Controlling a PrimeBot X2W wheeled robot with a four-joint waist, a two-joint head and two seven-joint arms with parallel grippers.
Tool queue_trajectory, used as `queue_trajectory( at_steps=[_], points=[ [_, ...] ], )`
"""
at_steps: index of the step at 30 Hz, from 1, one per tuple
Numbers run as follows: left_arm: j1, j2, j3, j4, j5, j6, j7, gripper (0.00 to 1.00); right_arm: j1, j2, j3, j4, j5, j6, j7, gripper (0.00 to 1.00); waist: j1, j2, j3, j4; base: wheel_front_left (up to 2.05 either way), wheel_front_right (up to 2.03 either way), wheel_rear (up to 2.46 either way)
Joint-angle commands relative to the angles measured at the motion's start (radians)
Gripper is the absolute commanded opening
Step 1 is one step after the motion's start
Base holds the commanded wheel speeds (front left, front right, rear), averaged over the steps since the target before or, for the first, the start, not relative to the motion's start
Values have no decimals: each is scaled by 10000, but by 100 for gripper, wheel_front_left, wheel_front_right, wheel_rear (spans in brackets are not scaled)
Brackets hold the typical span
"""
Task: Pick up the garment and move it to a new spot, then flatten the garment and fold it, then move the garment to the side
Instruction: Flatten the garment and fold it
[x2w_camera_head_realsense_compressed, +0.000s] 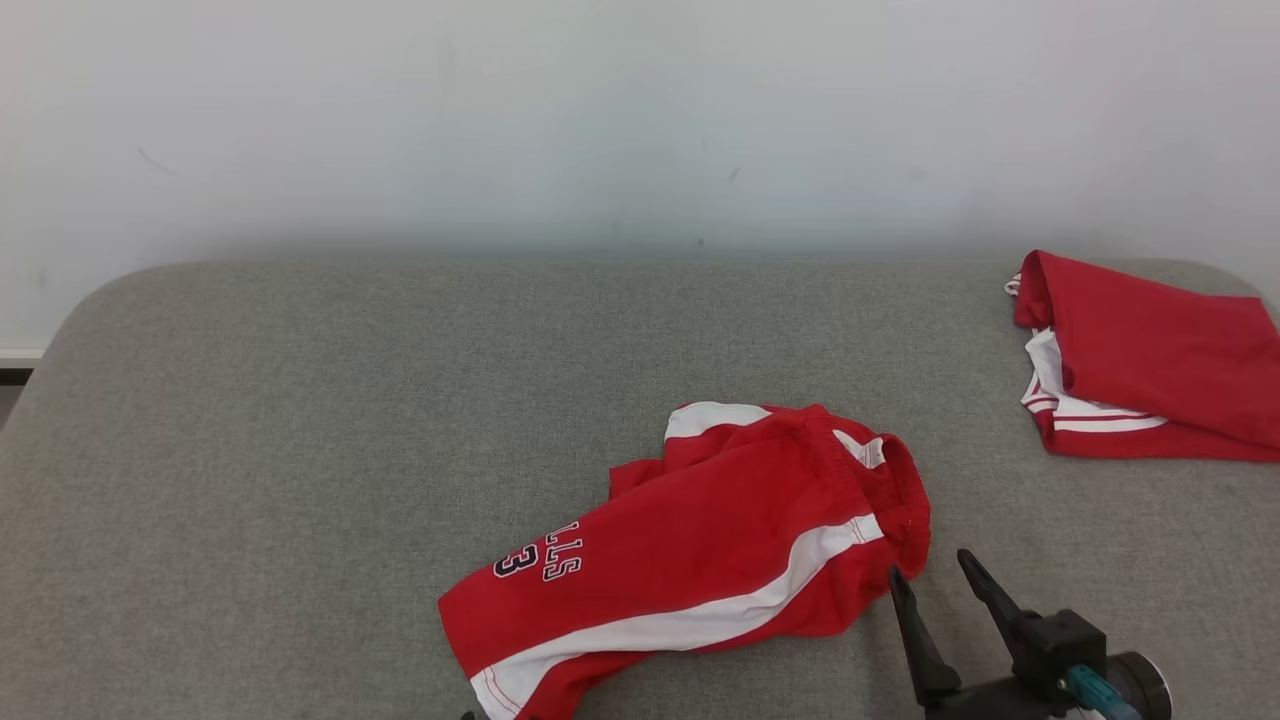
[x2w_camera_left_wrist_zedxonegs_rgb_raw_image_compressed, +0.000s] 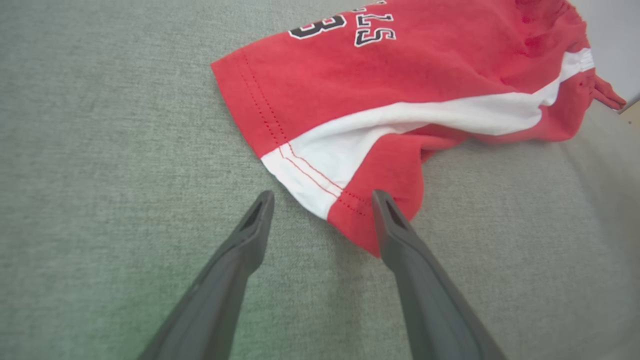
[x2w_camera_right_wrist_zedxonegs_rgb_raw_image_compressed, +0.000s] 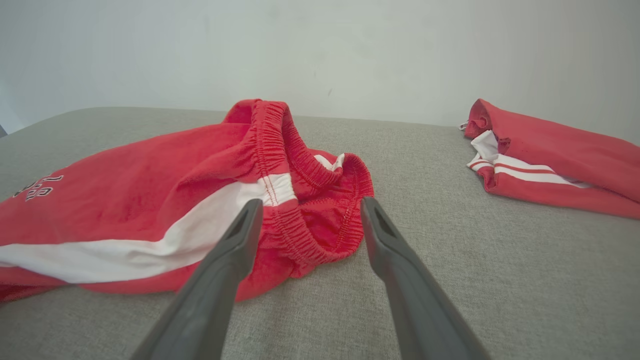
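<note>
Nearest to us, over the near edge of the grey cloth-covered table (x2w_camera_head_realsense_compressed: 300, 400) with its rounded corners, we are holding our left gripper (x2w_camera_left_wrist_zedxonegs_rgb_raw_image_compressed: 322, 199) with its two long dark fingers spread wide and gripping nothing. The white-and-red corner of a leg hem is lying between the fingertips, and we cannot tell whether the finger overlapping the red cloth is touching it. A little further in, toward the table's near right, our right gripper (x2w_camera_head_realsense_compressed: 930, 566) is likewise standing fully open and empty, its fingers pointing at the gathered elastic waistband and ending just beside it. Across the table's near middle, the garment of the task, a pair of red jersey shorts (x2w_camera_head_realsense_compressed: 700, 540) with a white side stripe and dark lettering, is lying rumpled. One leg is reaching toward the near edge, the waistband is gaping open, and cloth is bunching beneath it. From this we are judging that nothing is gripping the shorts, that the flattening is not yet done, and that the folding and the move to the side are both waiting. Whether this spot is already the new one, we cannot say. Further off, at the table's far right corner and well apart from the shorts, a second red garment (x2w_camera_head_realsense_compressed: 1160, 370) with white stripes is lying folded over, and we are taking it for a piece already dealt with. Beyond the table's far edge a plain pale wall (x2w_camera_head_realsense_compressed: 600, 120) is closing the scene.
</note>
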Motion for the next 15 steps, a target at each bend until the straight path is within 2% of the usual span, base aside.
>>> queue_trajectory(
  at_steps=[1, 15],
  points=[
    [-160, -8, -20, 98, -147, 13, -20, 100, -235, -125, 146, 193, 14, -19, -50, 100, 0, 0, 15, -4, 0, 0, 0],
    [-1104, -31, -293, 1113, -1161, 13, -19, 100, -2157, -793, 1832, 2231, 663, -19, -50, 100, 0, 0, 267, 196, 0, 0, 0]
  ],
)
